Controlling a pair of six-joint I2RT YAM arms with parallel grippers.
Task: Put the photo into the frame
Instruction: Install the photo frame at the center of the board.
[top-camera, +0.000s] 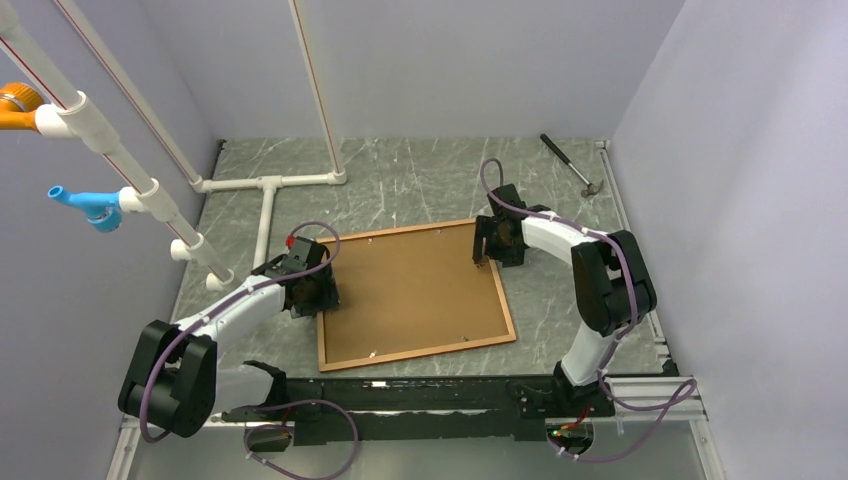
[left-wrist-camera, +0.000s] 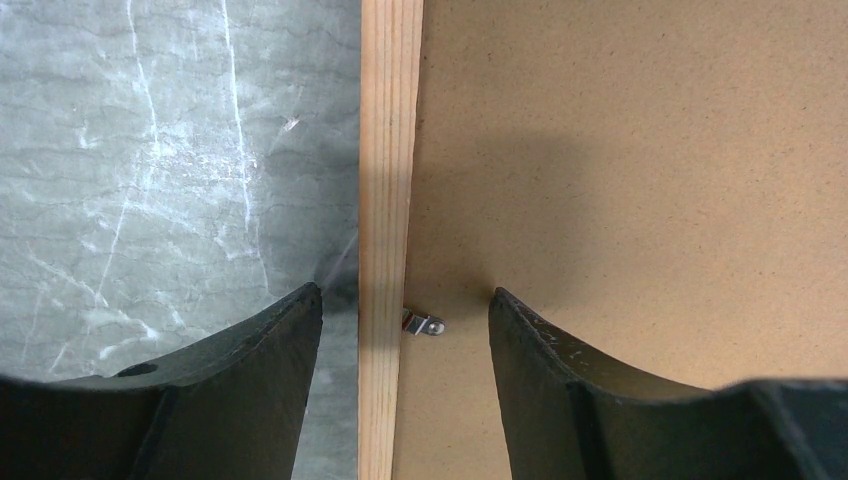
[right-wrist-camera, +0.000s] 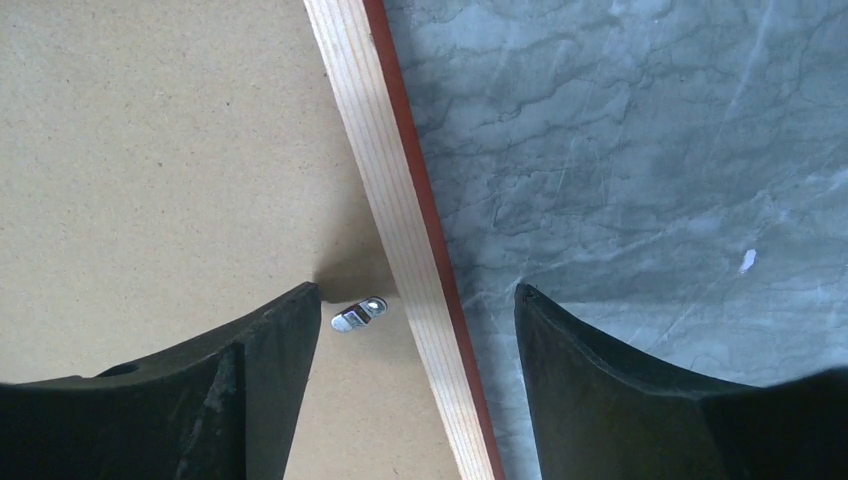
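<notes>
The frame (top-camera: 420, 352) lies back-up on the table, its thin wooden rails around the brown fibreboard backing panel (top-camera: 410, 290). The photo is not visible. My left gripper (top-camera: 318, 290) is open over the left rail (left-wrist-camera: 388, 150), one finger on the table side and one over the panel (left-wrist-camera: 620, 150), with a small metal clip (left-wrist-camera: 424, 323) between them. My right gripper (top-camera: 484, 245) is open over the right rail (right-wrist-camera: 385, 170) near its far end, straddling it the same way, with a metal clip (right-wrist-camera: 358, 314) lying on the panel (right-wrist-camera: 150, 150) beside the inner finger.
A hammer (top-camera: 570, 165) lies at the far right of the marble table. White PVC pipes (top-camera: 265, 205) run along the far left, with more pipes and coloured fittings overhead at the left. Grey walls close in three sides.
</notes>
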